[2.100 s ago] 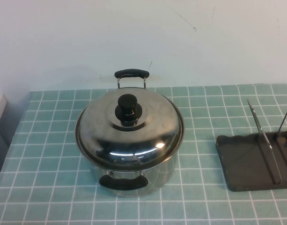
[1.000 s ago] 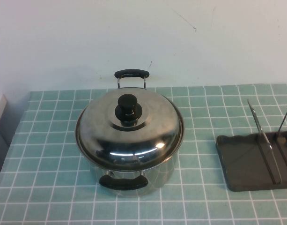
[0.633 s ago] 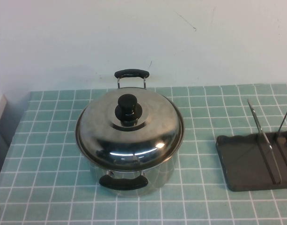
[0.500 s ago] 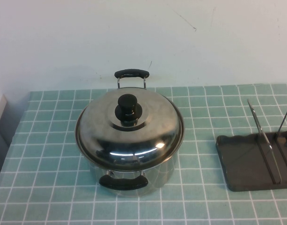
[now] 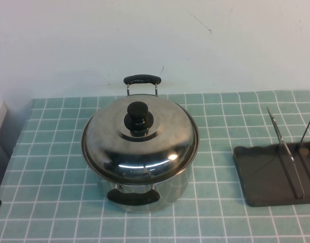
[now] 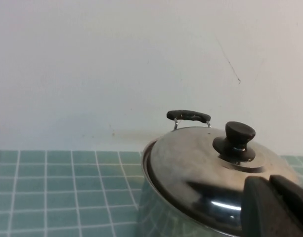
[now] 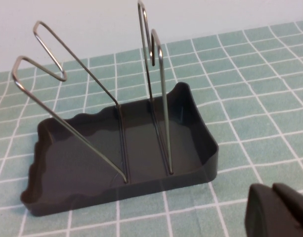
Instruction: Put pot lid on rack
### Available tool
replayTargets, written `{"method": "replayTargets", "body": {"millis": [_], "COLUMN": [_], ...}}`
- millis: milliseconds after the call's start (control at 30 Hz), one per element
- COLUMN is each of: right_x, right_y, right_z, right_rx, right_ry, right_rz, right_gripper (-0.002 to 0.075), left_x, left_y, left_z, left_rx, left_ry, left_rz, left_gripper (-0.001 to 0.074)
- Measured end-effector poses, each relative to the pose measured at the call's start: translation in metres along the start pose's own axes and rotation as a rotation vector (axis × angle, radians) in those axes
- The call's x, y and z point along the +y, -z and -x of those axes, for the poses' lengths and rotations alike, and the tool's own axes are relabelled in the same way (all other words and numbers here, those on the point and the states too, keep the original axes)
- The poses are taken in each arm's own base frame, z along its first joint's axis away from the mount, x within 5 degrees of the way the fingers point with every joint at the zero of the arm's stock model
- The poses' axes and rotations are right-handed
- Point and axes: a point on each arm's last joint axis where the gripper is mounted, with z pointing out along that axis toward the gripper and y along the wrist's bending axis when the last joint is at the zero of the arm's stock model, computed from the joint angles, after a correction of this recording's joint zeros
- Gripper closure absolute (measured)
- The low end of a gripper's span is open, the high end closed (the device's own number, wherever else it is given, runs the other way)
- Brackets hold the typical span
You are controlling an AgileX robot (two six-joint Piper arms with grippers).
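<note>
Your green-tiled table [image 5: 53, 152] carries the lidded steel pot [image 5: 144, 190] at centre and the rack [image 5: 268, 177] to its right.

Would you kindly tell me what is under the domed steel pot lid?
The domed steel pot lid covers a steel pot with two black handles; its contents are hidden. Neither the left tool nor the right tool touches it.

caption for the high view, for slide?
Pot lid on the pot, rack to its right; left gripper at the left edge, right gripper out of frame.
</note>
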Motion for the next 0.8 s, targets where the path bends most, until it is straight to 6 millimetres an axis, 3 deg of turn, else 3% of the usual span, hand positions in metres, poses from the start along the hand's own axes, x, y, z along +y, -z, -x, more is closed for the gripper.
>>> {"method": "replayTargets", "body": {"millis": [133, 267, 467, 700, 800], "right_x": [0.0, 0.0, 0.001, 0.001, 0.001], "right_y": [0.0, 0.0, 0.0, 0.0, 0.0], "right_z": [0.0, 0.0, 0.0, 0.0, 0.0], "right_rx": [0.0, 0.0, 0.001, 0.001, 0.001], "right_ry": [0.0, -0.006, -0.021, -0.023, -0.023], "right_rz": [0.0, 0.003, 0.009, 0.01, 0.01], "right_gripper": [0.0728, 0.0728, 0.0728, 0.0728, 0.0728], "left_x": [-0.01, -0.02, -0.023, -0.024, -0.026], "left_y": [-0.015, -0.037, -0.075, -0.109, -0.121], "left_z": [0.039, 0.06, 0.075, 0.101, 0.103], "left_rx": [0.066, 0.107, 0.136, 0.147, 0.152], "left_ry": [-0.158, -0.18, -0.228, -0.312, -0.306], "left_rz": [-0.024, -0.145, -0.316, -0.314, -0.292], "left_gripper": [0.0738, 0.0738, 0.0738, 0.0738, 0.0738]}}
